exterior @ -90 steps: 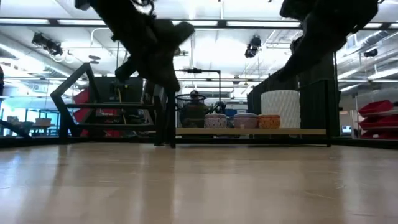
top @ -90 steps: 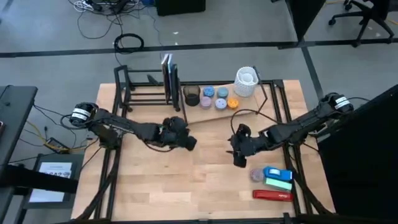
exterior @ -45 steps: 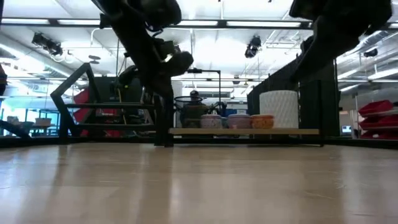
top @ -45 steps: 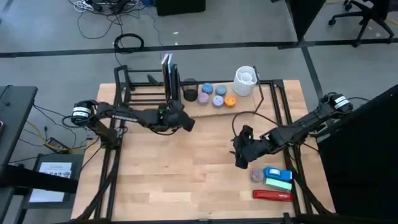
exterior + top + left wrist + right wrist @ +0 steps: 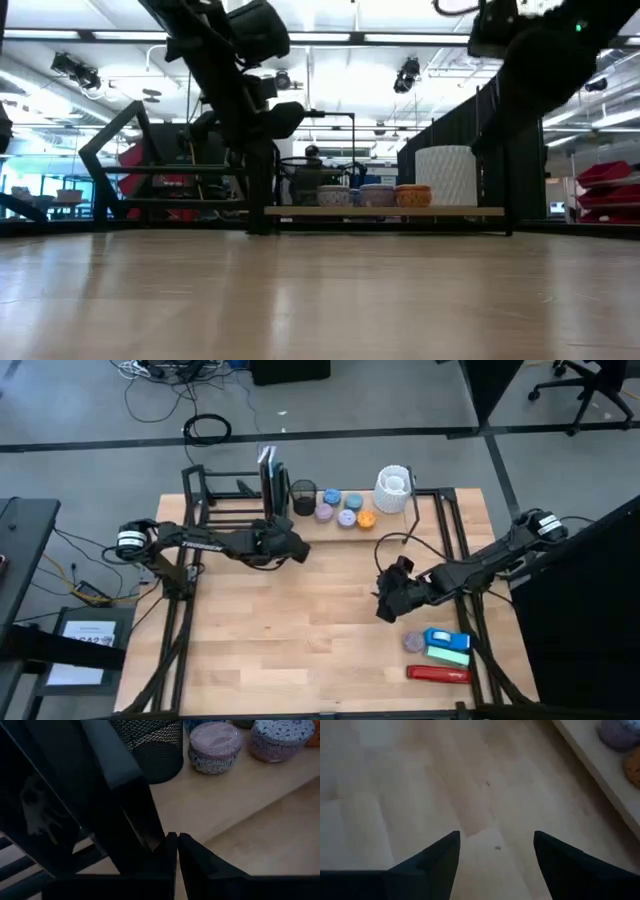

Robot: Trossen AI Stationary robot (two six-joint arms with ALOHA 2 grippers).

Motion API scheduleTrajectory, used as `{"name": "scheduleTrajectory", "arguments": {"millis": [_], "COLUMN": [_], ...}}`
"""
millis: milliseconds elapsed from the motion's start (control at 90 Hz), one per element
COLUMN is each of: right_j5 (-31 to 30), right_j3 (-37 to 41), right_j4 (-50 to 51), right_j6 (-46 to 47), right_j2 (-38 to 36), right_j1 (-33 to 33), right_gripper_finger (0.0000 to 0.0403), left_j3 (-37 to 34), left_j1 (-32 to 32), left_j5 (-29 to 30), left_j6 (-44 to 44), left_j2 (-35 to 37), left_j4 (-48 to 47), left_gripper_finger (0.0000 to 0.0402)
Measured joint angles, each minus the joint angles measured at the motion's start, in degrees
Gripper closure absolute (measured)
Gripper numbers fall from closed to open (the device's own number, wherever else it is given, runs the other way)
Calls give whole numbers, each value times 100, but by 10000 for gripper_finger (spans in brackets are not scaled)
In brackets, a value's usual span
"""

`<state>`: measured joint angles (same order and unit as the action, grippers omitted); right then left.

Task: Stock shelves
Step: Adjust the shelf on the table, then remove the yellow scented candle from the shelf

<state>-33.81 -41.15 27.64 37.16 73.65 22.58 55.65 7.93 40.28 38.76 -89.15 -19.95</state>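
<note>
The shelves [image 5: 235, 510] stand at the table's far side: a black tube rack holding upright books [image 5: 270, 478], joined to a pale board [image 5: 385, 211]. On the board rest a mesh cup [image 5: 150, 745], several small round tins [image 5: 345, 510] and a white pot [image 5: 394, 490]. My left gripper [image 5: 287, 546] is shut at the near side of the rack where it meets the board. My right gripper [image 5: 388, 603] hovers open over bare tabletop [image 5: 420, 795] right of centre, holding nothing. My left gripper has its shut fingertips [image 5: 175, 840] against a black upright of the shelves [image 5: 137, 815], low down beside the mesh cup. It comes from the table's left side, slanting down. The shelves stand on the table.
Near the right front corner lie a grey round tin [image 5: 413, 641], a blue tape dispenser [image 5: 446, 637], a green block [image 5: 448, 654] and a red stapler [image 5: 437, 674]. The table's middle and near left are bare wood. Black frame tubes run along both table sides.
My left gripper has gone toward the table's far edge and met the shelves. The shelves have slid toward the far edge and a little left; the board, slanted before, now lies nearly parallel to the far edge, its tins and pot carried along.
</note>
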Motion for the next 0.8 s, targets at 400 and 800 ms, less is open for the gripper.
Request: {"name": "scheduleTrajectory", "arguments": {"millis": [400,800], "right_j5": [56,1615], "right_j3": [298,-568], "right_j4": [-922,-1686], "right_j6": [-1343,-2875], "right_j2": [-24,101], "right_j1": [-992,-3504], "right_gripper_finger": [189,143], "left_j3": [1212,1721], "left_j1": [-705,-1490], "left_j5": [366,334], "left_j6": [-714,-1009], "left_j2": [-8,-17], "left_j4": [83,76], "left_gripper_finger": [401,401]}}
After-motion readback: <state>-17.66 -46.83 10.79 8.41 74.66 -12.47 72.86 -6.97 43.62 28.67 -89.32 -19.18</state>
